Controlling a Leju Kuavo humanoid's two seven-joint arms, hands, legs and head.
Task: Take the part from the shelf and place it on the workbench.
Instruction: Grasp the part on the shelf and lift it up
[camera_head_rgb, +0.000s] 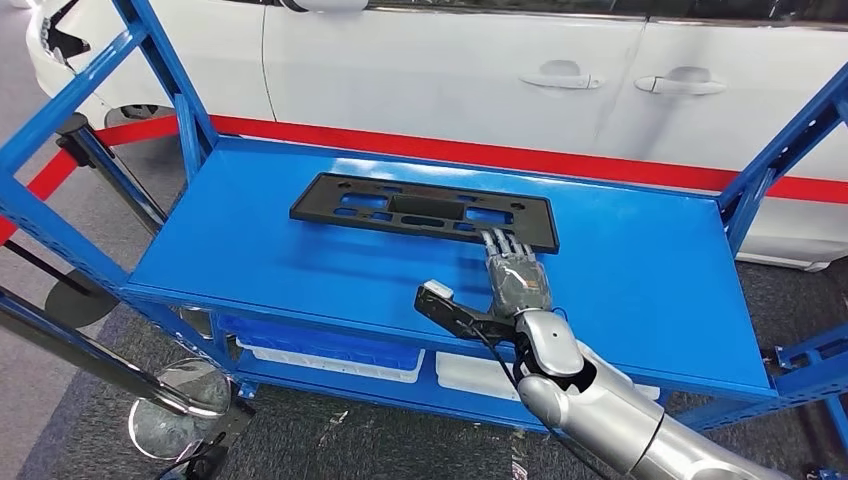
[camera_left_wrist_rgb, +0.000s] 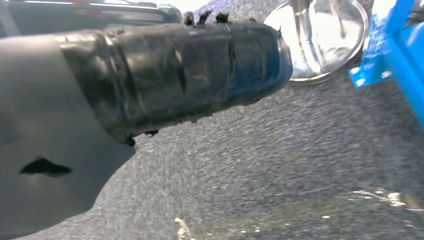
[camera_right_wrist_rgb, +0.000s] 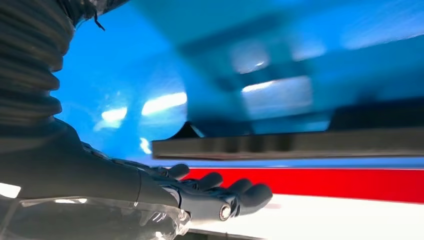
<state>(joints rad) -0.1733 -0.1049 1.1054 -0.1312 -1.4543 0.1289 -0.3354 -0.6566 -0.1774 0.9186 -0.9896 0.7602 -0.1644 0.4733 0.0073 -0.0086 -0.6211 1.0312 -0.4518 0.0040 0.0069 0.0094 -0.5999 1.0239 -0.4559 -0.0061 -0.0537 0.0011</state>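
Held lengthwise above the shelf (camera_head_rgb: 640, 290), the part (camera_head_rgb: 424, 209) is gripped at its near edge by the right hand (camera_head_rgb: 516, 275), fingers (camera_head_rgb: 499, 243) over its top; left hand's (camera_left_wrist_rgb: 170, 75) state cannot be told.

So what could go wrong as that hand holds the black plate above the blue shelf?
The right hand grips the flat black part only at its near right corner, so lifted from there, the long panel might tilt or slip. It is held clear of the blue shelf, with a gap beneath it. The shelf's upright post could catch a swinging end.
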